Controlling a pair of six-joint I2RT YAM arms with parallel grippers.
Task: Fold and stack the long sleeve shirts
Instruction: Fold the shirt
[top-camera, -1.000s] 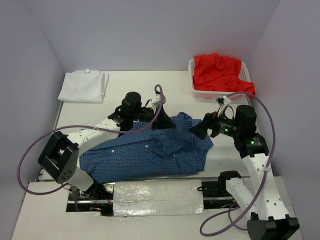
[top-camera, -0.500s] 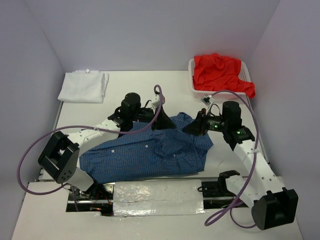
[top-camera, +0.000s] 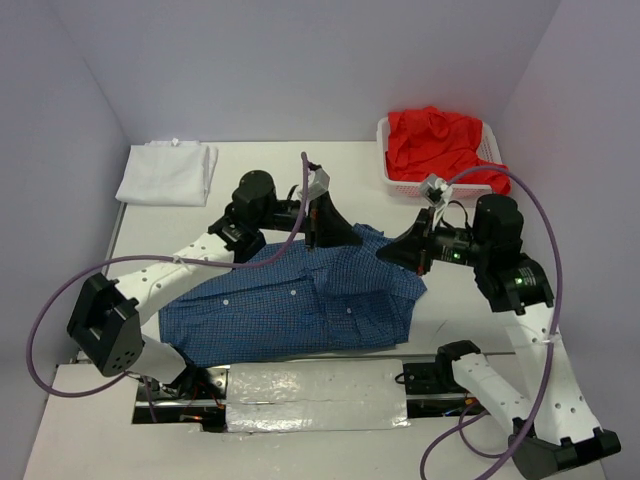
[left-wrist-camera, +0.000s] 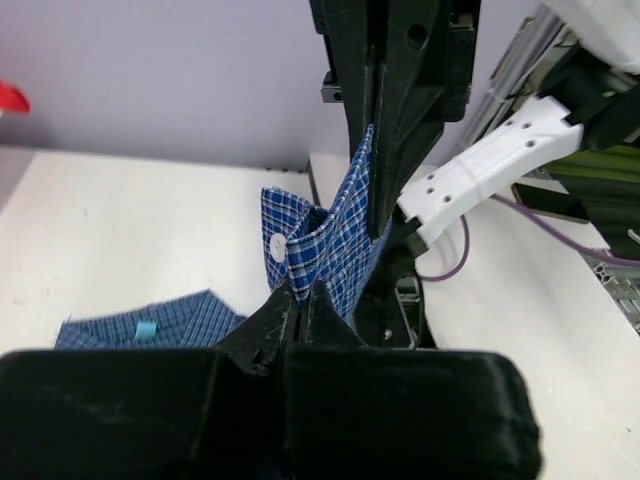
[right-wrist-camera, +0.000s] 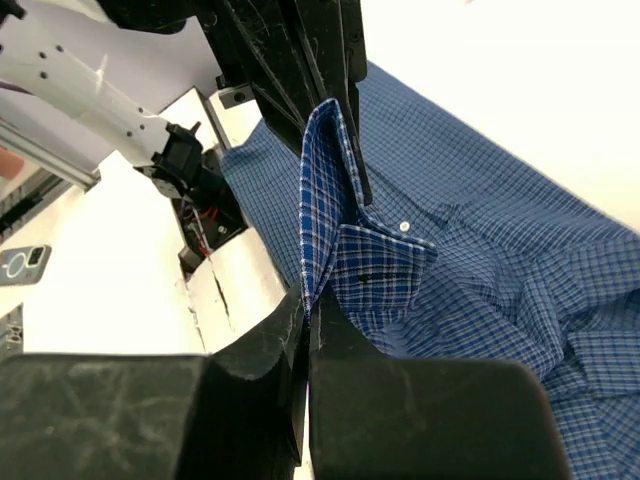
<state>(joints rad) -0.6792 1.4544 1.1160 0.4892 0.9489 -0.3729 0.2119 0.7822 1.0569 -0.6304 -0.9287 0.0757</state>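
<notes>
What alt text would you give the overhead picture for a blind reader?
From above, the left arm and right arm pinch the far edge of a blue checked shirt spread on a white table, jaws shut on the cloth. A folded white shirt lies far left; a red garment fills a white basket far right.

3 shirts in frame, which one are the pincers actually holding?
The blue checked shirt in the middle: left pincer and right pincer are shut on its cloth. The white shirt lies folded far left; the red shirt sits in the basket.
</notes>
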